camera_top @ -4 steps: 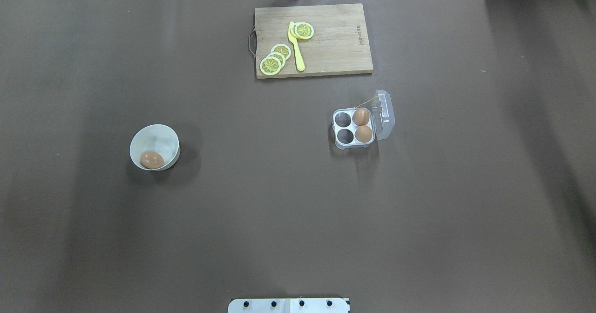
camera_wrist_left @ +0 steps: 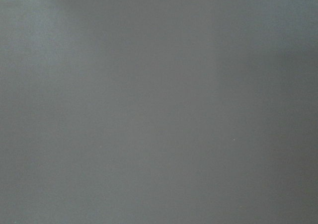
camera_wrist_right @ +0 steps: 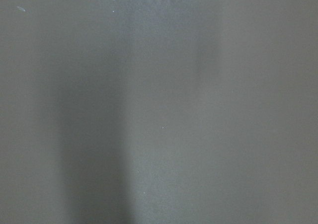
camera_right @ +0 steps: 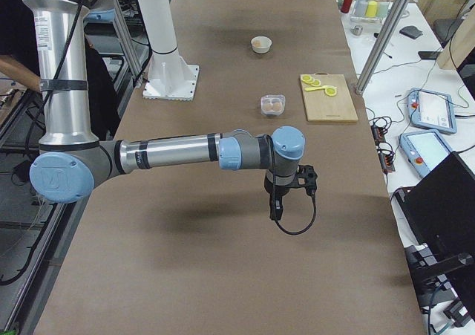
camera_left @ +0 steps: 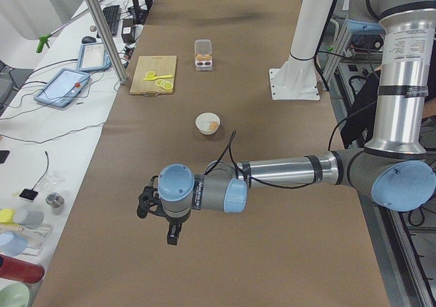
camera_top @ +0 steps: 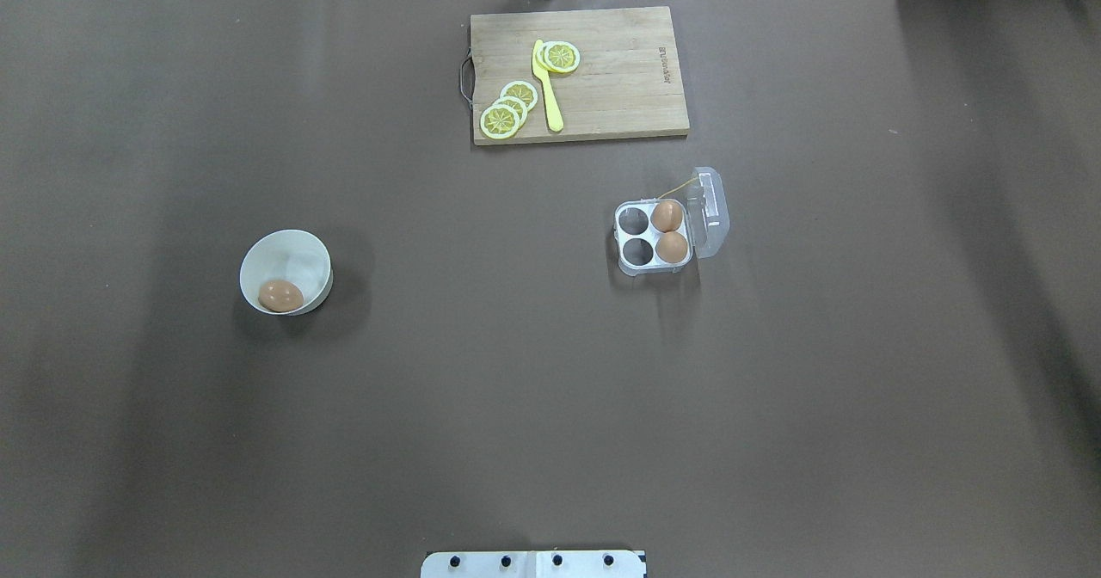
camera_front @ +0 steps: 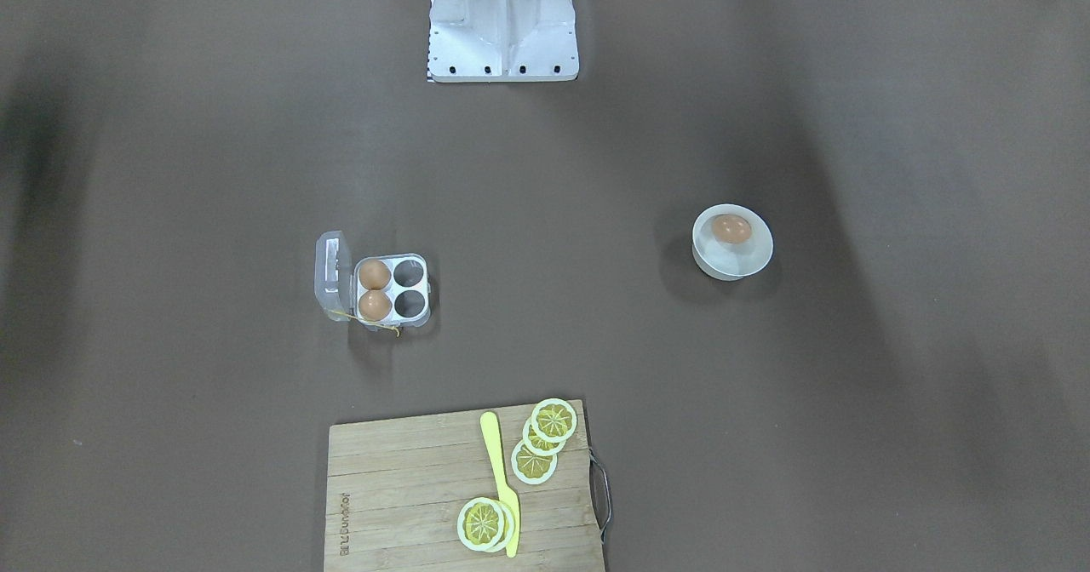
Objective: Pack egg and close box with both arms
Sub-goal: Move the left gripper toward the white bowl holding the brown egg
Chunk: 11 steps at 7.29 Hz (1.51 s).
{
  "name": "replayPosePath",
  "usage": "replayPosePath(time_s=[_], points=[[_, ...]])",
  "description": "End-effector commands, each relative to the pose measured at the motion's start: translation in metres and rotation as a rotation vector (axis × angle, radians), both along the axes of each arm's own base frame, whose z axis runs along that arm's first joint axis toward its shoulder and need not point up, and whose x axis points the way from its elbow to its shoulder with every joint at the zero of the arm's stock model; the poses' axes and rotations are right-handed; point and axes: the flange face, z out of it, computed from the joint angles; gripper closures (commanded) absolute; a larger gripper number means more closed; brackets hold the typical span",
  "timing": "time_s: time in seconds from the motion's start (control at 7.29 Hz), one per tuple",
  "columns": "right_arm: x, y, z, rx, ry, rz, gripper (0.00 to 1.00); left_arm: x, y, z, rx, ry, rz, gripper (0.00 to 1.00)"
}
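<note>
The egg (camera_top: 280, 295) lies in a round white bowl (camera_top: 288, 255) on the left half of the table. It also shows in the front view (camera_front: 731, 229). The box (camera_top: 637, 252) stands right of centre with its clear lid (camera_top: 710, 212) open. Two darker brown eggs (camera_top: 669, 231) fill the cups by the lid, and the other two cups are empty. My left gripper (camera_left: 172, 235) shows only in the left side view, far from the bowl. My right gripper (camera_right: 274, 205) shows only in the right side view, short of the box. I cannot tell whether either is open. Both wrist views show only brown table cover.
A wooden cutting board (camera_top: 602, 88) with lemon slices (camera_top: 509, 109) and a yellow knife (camera_top: 547, 88) lies at the far edge behind the box. The robot's white base plate (camera_top: 533, 563) is at the near edge. Benches with tablets and bottles flank the table's far side.
</note>
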Motion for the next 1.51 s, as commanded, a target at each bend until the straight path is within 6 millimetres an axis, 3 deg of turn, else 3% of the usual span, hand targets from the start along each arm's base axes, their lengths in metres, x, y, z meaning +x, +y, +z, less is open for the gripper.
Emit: replayPosePath(time_s=[0.0, 0.14, 0.27, 0.41, 0.55, 0.69, 0.82, 1.1, 1.37], points=[[-0.001, -0.002, -0.005, 0.010, -0.005, -0.002, 0.00, 0.011, -0.020, -0.042, 0.018, 0.009, -0.019, 0.02], [-0.001, -0.006, -0.009, 0.017, -0.007, -0.002, 0.00, 0.049, -0.031, -0.075, 0.074, 0.009, 0.048, 0.03], [-0.005, -0.008, -0.011, 0.020, -0.018, -0.010, 0.00, 0.081, -0.057, -0.118, 0.131, 0.020, 0.083, 0.05], [-0.008, -0.008, -0.012, 0.022, -0.033, -0.019, 0.00, 0.146, -0.076, -0.181, 0.142, 0.061, 0.104, 0.07], [-0.009, -0.007, -0.013, 0.020, -0.048, -0.020, 0.00, 0.220, -0.071, -0.231, 0.125, 0.099, 0.136, 0.08], [-0.009, -0.008, -0.013, 0.020, -0.050, -0.020, 0.00, 0.260, -0.066, -0.264, 0.150, 0.126, 0.178, 0.06], [-0.010, -0.010, -0.015, 0.023, -0.049, -0.021, 0.00, 0.305, -0.058, -0.282, 0.170, 0.139, 0.251, 0.03], [-0.012, -0.011, -0.017, 0.028, -0.052, -0.025, 0.00, 0.361, -0.034, -0.291, 0.208, 0.092, 0.308, 0.03], [-0.014, -0.011, -0.016, 0.026, -0.051, -0.029, 0.00, 0.424, 0.003, -0.300, 0.269, 0.043, 0.387, 0.03]])
